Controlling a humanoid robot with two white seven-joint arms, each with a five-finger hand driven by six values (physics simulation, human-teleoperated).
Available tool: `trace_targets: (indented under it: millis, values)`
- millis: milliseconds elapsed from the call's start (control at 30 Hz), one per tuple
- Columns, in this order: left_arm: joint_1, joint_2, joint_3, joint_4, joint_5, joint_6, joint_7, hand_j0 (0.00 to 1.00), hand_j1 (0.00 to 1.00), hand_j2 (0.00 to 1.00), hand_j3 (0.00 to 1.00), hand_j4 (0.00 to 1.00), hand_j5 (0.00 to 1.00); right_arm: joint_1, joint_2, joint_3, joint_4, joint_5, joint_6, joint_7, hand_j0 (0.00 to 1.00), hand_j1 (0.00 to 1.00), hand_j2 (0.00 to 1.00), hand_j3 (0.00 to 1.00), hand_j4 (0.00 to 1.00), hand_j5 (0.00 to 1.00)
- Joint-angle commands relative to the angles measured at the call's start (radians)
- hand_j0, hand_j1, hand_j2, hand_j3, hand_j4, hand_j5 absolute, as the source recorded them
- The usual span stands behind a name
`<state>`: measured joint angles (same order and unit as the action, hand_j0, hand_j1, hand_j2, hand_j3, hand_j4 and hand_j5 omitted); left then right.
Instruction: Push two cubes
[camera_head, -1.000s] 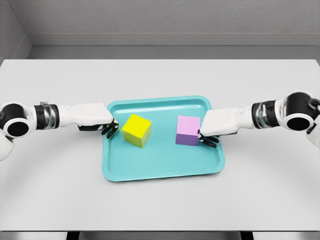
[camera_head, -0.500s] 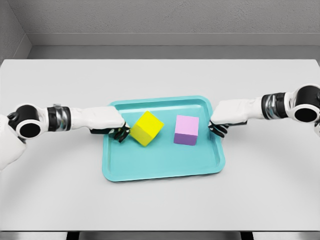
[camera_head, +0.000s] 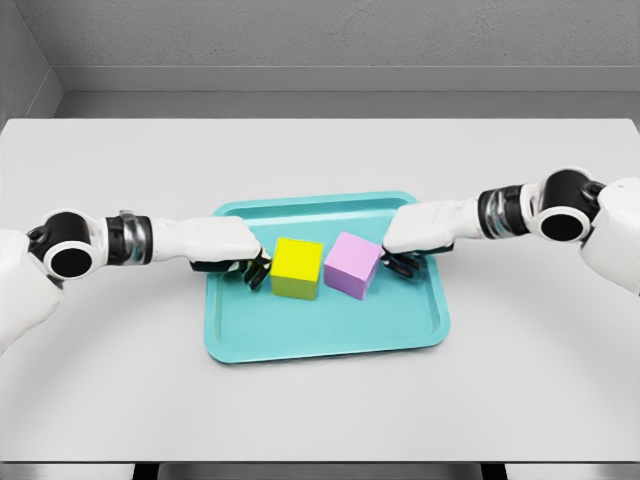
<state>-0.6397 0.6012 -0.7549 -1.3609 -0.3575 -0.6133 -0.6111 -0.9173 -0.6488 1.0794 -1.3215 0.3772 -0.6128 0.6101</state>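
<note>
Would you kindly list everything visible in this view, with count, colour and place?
table: one, white, fills most of the view
tray: one, teal, at the table's centre
yellow cube: one, on the tray, left of the pink cube and meeting it
pink cube: one, on the tray, right of centre
left hand: one, white with dark fingers, at the yellow cube's left side
right hand: one, white with dark fingers, at the pink cube's right side
</note>
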Motion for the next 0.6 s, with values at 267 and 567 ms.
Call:
trace_targets:
  millis: [267,567]
  values:
    - [-0.02,-0.001,0.006,0.01,0.006,0.002,0.0,0.25,0.25,0.25,0.25,0.25,0.25,-0.02,0.038,0.005,-0.002,-0.003,0.002,0.001,0.16,0.16,0.16,0.16,0.16,0.16]
    - [-0.025,0.005,0.011,0.011,0.012,0.002,0.0,0.25,0.25,0.25,0.25,0.25,0.25,-0.029,-0.04,-0.003,-0.002,-0.003,0.002,0.001,0.19,0.19,0.19,0.19,0.19,0.19]
